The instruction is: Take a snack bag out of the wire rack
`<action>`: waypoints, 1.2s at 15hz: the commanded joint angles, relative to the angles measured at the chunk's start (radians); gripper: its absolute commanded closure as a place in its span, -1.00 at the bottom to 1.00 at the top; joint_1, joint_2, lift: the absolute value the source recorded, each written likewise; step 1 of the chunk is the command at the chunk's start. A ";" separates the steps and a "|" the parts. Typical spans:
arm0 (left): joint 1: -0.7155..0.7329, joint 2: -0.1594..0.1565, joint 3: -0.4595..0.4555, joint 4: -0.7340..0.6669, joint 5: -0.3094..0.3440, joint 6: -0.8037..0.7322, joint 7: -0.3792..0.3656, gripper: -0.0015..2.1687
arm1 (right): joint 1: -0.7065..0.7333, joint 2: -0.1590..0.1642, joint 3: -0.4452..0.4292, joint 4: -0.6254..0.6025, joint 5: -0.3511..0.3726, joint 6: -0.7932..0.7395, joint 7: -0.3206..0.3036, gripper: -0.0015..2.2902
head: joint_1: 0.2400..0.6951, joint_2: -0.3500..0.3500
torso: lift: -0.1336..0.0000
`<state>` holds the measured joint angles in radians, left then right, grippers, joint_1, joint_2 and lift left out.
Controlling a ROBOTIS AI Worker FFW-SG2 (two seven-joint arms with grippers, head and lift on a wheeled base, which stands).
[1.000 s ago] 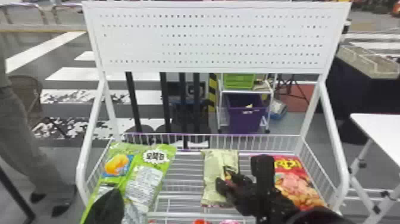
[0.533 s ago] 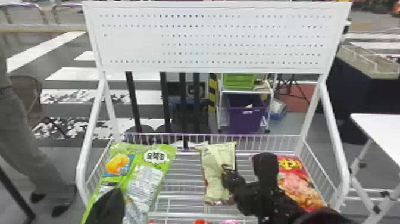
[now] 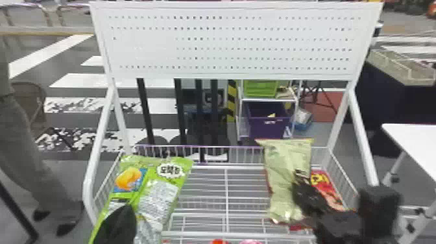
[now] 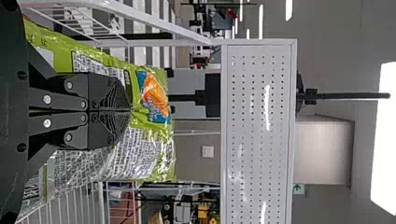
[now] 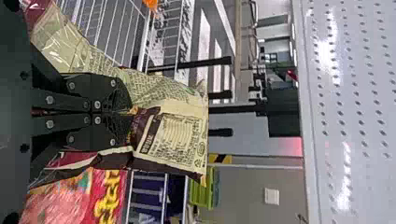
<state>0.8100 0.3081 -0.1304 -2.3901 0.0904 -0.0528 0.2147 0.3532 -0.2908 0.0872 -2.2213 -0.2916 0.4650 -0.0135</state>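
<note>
In the head view my left gripper (image 3: 117, 225) is low at the left, against the green snack bag (image 3: 162, 194). The left wrist view shows the left gripper (image 4: 130, 110) shut, with the green bag (image 4: 152, 149) creased at its fingertips. My right gripper (image 3: 300, 183) holds the pale beige snack bag (image 3: 282, 172) upright over the rack's right part. From the right wrist, that gripper (image 5: 130, 111) is shut on the beige bag (image 5: 180, 135), pinching a fold. Partly behind the beige bag lies the red snack bag (image 3: 326, 188).
The white wire rack (image 3: 226, 194) has side walls and a tall pegboard (image 3: 227, 42) at its back. Red and pink items (image 3: 219, 241) show at the bottom edge. A white table (image 3: 418, 139) stands at the right, with a storage cart (image 3: 267, 100) behind the rack.
The right gripper has moved to the right with the beige bag, which now overlaps the red bag and reaches above the rack's rear rail. The left gripper and green bag look unmoved.
</note>
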 commanded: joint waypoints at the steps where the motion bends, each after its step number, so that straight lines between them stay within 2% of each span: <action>1: -0.006 0.000 0.000 0.003 0.003 0.000 0.000 0.72 | 0.207 0.015 -0.100 -0.090 -0.001 -0.137 0.009 0.96 | 0.14 0.00 | 1.00; 3: -0.009 -0.001 -0.001 0.006 0.003 0.000 0.000 0.72 | 0.362 0.062 -0.169 -0.144 0.005 -0.232 0.040 0.96 | 0.14 0.00 | 1.00; 5: -0.011 -0.001 -0.001 0.006 0.003 0.000 0.000 0.72 | 0.467 0.110 -0.199 -0.187 0.038 -0.324 0.072 0.96 | 0.14 0.00 | 1.00; 7: -0.008 -0.001 -0.003 0.005 0.003 0.000 0.000 0.72 | 0.549 0.148 -0.233 -0.221 0.040 -0.398 0.104 0.96 | 0.14 0.00 | 1.00; 10: -0.005 0.002 -0.001 0.003 0.003 0.000 0.000 0.72 | 0.592 0.163 -0.259 -0.230 0.040 -0.429 0.104 0.96 | 0.14 0.00 | 1.00; 18: 0.009 0.002 -0.006 -0.009 0.000 0.000 0.000 0.72 | 0.612 0.167 -0.259 -0.256 0.054 -0.435 0.106 0.96 | 0.14 0.00 | 1.00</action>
<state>0.8172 0.3099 -0.1367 -2.3967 0.0919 -0.0528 0.2147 0.9632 -0.1242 -0.1718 -2.4756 -0.2404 0.0300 0.0920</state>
